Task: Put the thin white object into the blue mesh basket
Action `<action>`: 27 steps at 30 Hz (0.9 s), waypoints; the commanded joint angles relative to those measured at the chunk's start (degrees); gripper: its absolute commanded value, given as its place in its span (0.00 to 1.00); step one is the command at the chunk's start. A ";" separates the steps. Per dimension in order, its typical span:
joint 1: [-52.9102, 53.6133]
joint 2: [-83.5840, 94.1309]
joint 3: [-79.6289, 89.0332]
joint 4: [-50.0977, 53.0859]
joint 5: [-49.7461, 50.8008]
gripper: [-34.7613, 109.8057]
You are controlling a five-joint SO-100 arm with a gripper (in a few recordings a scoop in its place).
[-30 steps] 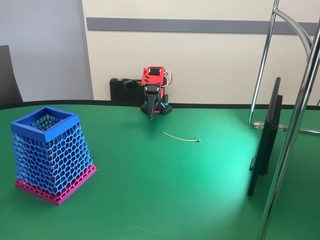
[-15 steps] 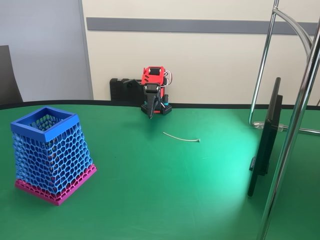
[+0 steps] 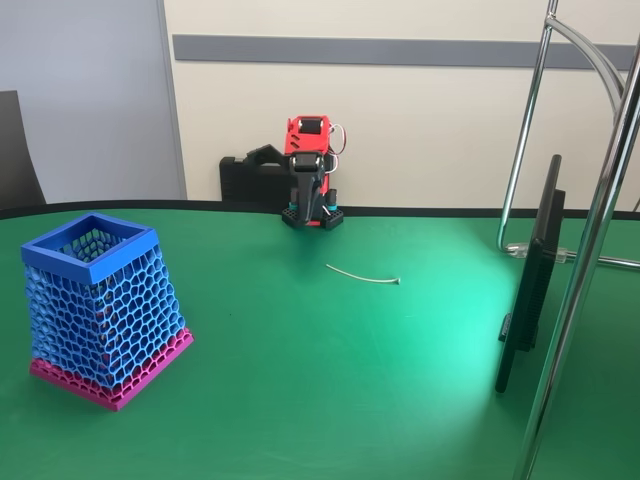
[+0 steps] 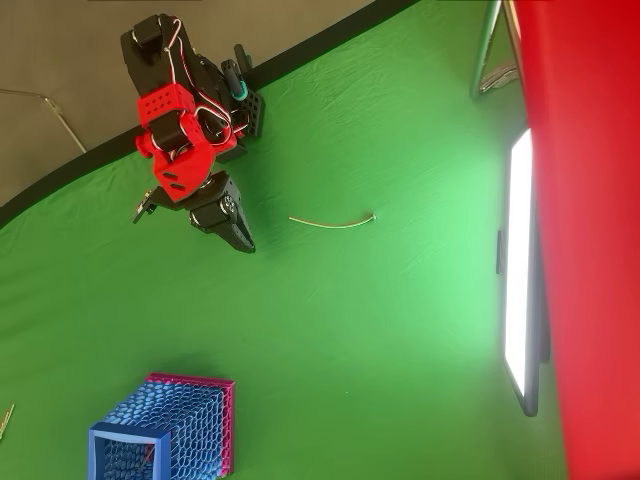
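The thin white object (image 3: 362, 275) lies flat on the green table, slightly curved, with its small knob at the right end; from above the strand (image 4: 332, 223) sits right of the arm. My gripper (image 3: 306, 208) hangs from the red and black arm at the table's back edge, behind and left of the strand, touching nothing. In the overhead view the gripper (image 4: 243, 242) is a single black point with its jaws together and nothing in them. The blue mesh basket (image 3: 90, 250) stands upright on its pink base at the near left, far from the arm, and the basket (image 4: 160, 435) looks empty from above.
A thin black monitor (image 3: 533, 285) stands edge-on at the right, beside chrome stand tubes (image 3: 590, 240). A large red shape (image 4: 590, 220) covers the overhead view's right side. A black chair (image 3: 15, 150) sits at the far left. Open green table lies between strand and basket.
The gripper has lifted off its low pose and its tip now sits higher. Strand and basket have not moved.
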 commanded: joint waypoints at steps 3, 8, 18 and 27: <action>-2.81 -9.49 -8.53 0.79 4.48 0.24; -7.29 -20.04 -15.64 3.08 10.11 0.25; -16.96 -41.84 -29.09 7.21 19.95 0.27; -24.43 -55.46 -35.95 8.53 23.99 0.35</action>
